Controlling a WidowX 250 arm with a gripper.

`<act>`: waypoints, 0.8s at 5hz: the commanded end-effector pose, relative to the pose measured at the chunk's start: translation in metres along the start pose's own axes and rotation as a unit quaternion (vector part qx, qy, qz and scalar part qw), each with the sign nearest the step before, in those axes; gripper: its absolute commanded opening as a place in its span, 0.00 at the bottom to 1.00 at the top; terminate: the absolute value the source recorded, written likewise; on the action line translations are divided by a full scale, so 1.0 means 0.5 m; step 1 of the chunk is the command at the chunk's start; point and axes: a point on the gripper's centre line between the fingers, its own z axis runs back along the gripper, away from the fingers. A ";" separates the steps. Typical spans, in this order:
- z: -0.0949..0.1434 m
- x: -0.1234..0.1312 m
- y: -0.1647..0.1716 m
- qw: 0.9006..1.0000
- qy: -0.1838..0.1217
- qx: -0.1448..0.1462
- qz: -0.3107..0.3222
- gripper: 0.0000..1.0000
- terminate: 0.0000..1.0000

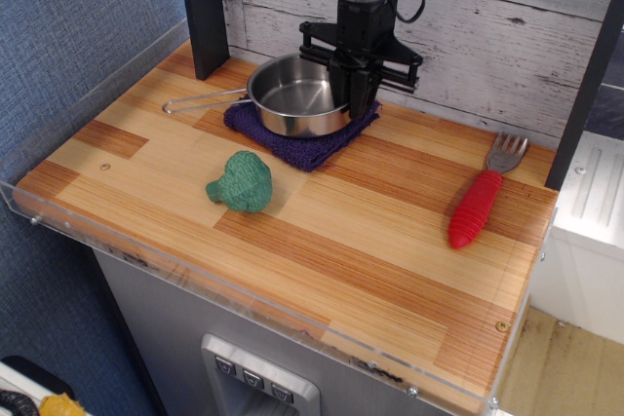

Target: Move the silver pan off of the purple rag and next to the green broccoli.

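Where the black fingers [343, 94] come together, they pinch the right-hand rim of the silver pan [295, 95], one finger inside the bowl and the other just outside it, so the gripper [353, 97] is clamped on the pan's wall. Above the fingers, the gripper's black body rises straight up toward the whitewashed plank wall [487, 26]. The pan sits over the purple rag [310, 139] at the back of the wooden tabletop [351, 241], its bowl covering most of the cloth; whether it rests on the rag or is lifted slightly off it cannot be told. Its thin wire-loop handle [203, 101] reaches out to the left, past the rag's edge and above the bare wood. Nearer the front and a little left, well apart from the pan, the green broccoli [241, 182] lies on the wood. Far to the right lies a fork with a red ribbed handle [477, 207], tines pointing toward the wall. A dark post [203, 7] stands at the back left corner.
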 end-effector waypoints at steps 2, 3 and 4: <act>0.232 -0.047 0.111 0.989 -0.127 -0.002 0.080 0.00 0.00; 0.216 -0.116 0.160 0.990 -0.106 0.000 0.098 0.00 0.00; 0.181 -0.167 0.183 0.992 -0.077 0.010 0.104 0.00 0.00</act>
